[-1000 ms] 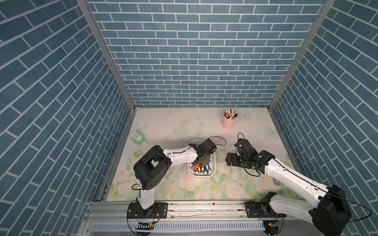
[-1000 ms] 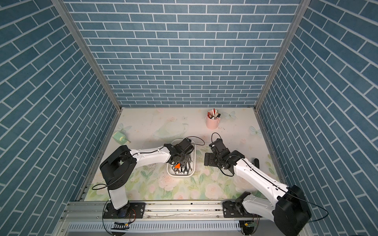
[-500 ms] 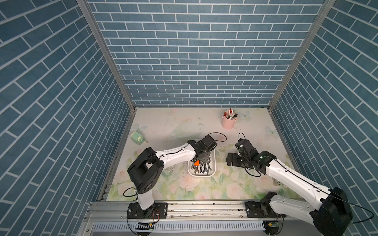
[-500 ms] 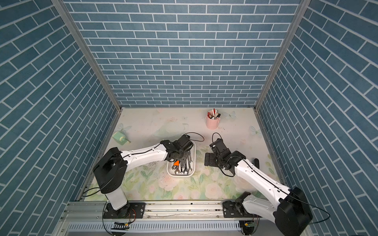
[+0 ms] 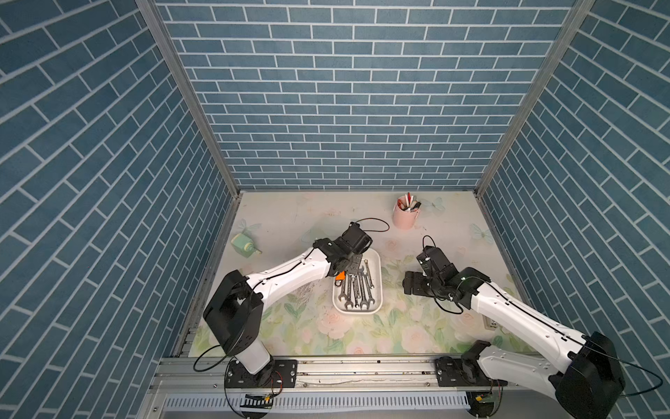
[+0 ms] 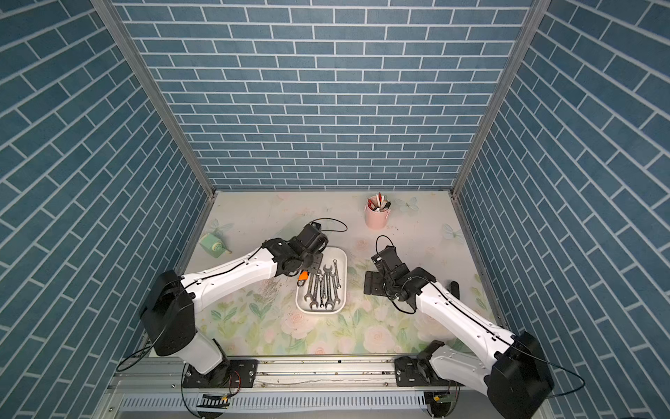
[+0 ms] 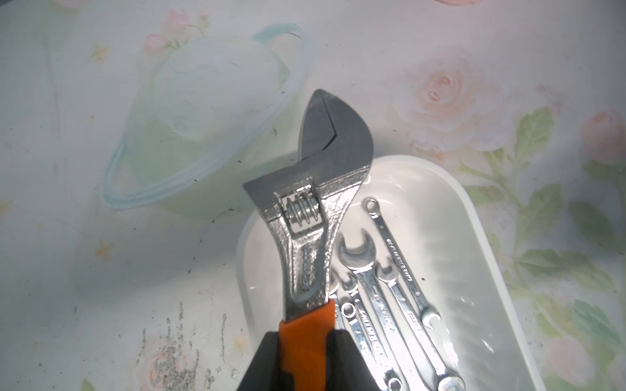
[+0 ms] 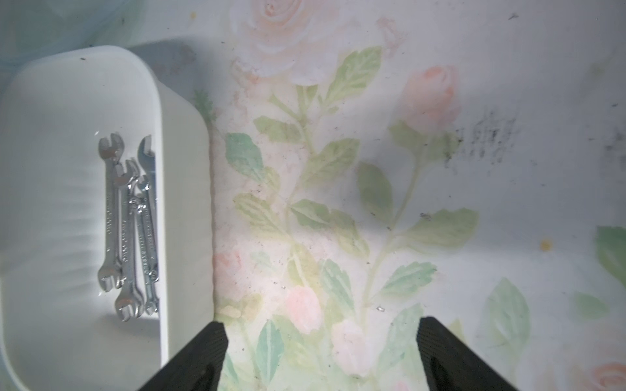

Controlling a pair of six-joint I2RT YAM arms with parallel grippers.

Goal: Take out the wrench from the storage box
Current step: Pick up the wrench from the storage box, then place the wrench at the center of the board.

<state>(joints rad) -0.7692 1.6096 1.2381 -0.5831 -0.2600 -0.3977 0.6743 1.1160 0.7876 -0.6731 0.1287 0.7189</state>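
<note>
Wrench: adjustable type with an orange handle and a steel head with a dark jaw. It is gripped by the handle. In the left wrist view the head reaches past the far-left rim of the storage box and over the flowered mat, while the handle sits over the box's left side. In both top views only the orange handle end shows below the wrist.

Left gripper: black fingers clamped on either side of the orange handle.

Storage box: white, shallow, with its long side running near to far at mid-table. A bunch of small steel wrenches lies flat on its floor, lengthwise and towards the near end. They are also seen from the right wrist.

Left arm: base on the near rail at the left. The white forearm stretches far and rightward, and the wrist folds down over the box's far-left corner.

Right arm: base on the near rail at the right. The forearm runs far and leftward, with the wrist low. The right gripper points toward the box's right wall, just beside it over bare mat. Its fingers are spread wide and hold nothing.

Surroundings: a pink pen cup stands far right of the box and well apart from it. A small green object sits at the far-left edge of the mat.
</note>
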